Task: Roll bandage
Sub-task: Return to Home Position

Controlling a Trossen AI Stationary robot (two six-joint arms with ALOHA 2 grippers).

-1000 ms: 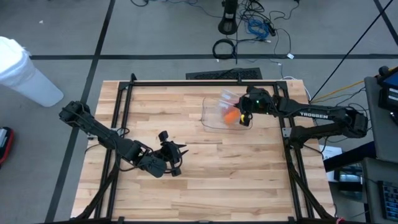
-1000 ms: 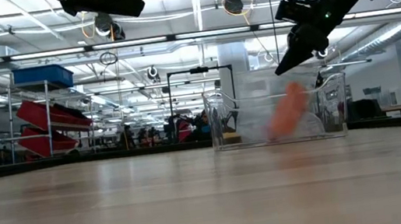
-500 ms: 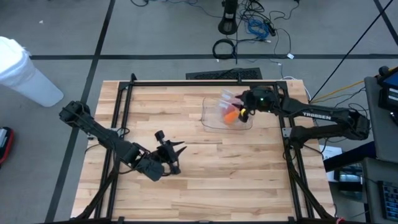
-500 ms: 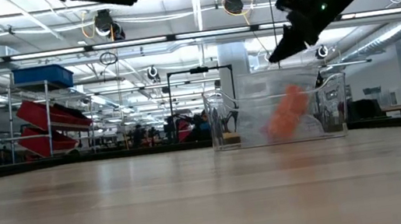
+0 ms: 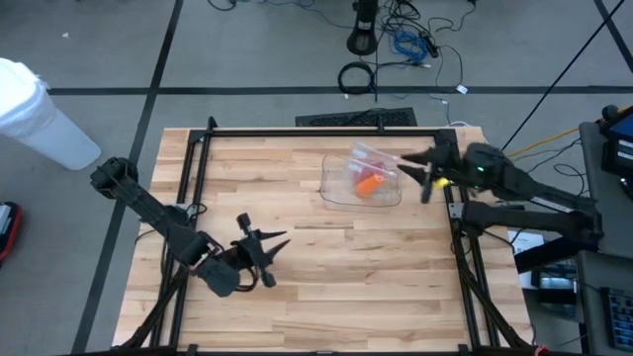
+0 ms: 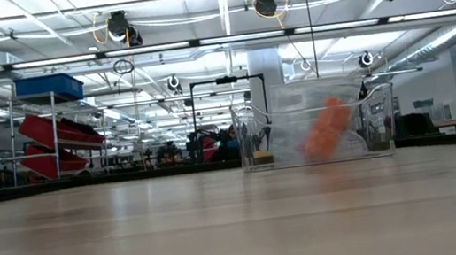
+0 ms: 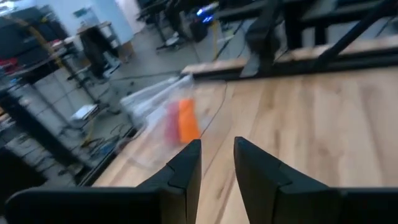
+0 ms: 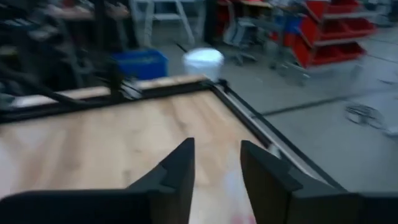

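Observation:
An orange bandage roll [image 5: 368, 183] lies in a clear plastic container [image 5: 341, 188] on the wooden table, right of centre at the far side. In the low view the roll [image 6: 327, 129] stands tilted inside the container [image 6: 257, 141], its lower end on the floor of it. My right gripper [image 5: 413, 170] hovers beside the container's right side, open and empty, as its wrist view [image 8: 217, 158] shows. My left gripper [image 5: 265, 247] hangs open over the table's near left part, pointing toward the container; nothing is between its fingers [image 7: 217, 158].
A black metal frame [image 5: 297, 132] runs round the table's far, left and right sides. Bare wood [image 5: 376, 277] stretches between the two grippers and toward the near edge. A white bucket [image 5: 40, 114] stands on the floor beyond the far left corner.
My right gripper has risen from above the roll in the container and drawn back toward the table's right edge, leaving the low view almost entirely. The roll has stayed in the container. My left gripper has shifted a little toward the table's left edge.

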